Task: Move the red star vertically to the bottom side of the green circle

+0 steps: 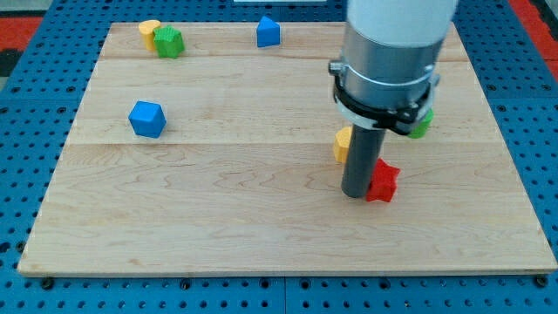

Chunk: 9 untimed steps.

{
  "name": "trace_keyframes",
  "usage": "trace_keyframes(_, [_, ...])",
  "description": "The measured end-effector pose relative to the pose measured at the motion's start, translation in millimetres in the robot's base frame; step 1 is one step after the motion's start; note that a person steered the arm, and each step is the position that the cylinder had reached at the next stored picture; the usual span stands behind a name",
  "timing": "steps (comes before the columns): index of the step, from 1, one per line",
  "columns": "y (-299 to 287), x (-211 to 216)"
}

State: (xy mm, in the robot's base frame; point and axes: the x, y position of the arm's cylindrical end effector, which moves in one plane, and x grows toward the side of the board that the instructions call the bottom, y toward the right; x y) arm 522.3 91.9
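1. My tip point(356, 194), the lower end of a straight dark rod, rests on the wooden counter point(218, 218) toward the view's right, touching the left face of the red star point(382, 181). The rig carries no grasping tool at all, so there is nothing to stand apart or come together; the rod only pushes.

2. The red star lies just to the view's right of the tip, below the arm's grey housing. The green circle point(423, 126) peeks out behind that housing, up and to the right of the star; most of it is hidden, so its outline cannot be read fully.

3. Contact on the star's left face would likely drive it rightward, which fits the goal: the star seems to sit below the circle but a little left of it, so it appears close to its place rather than in it.

4. A yellow block point(343, 143), partly hidden by the rod, sits just up and left of the tip, near enough that a careless sweep might catch it.

5. Well apart at the view's left are a blue block point(146, 119), a green block point(169, 42) touching a second yellow block point(149, 30), and another blue block point(268, 32) at the top edge.
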Motion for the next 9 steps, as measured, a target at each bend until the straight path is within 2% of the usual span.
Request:
trace_keyframes(1, [0.2, -34.8])
trace_keyframes(2, [4.4, -38.6])
trace_keyframes(3, [51.0, -19.3])
trace_keyframes(4, [51.3, 0.3])
trace_keyframes(5, [51.8, -13.1])
trace_keyframes(8, [51.8, -15.3])
trace_keyframes(9, [53.7, -30.1])
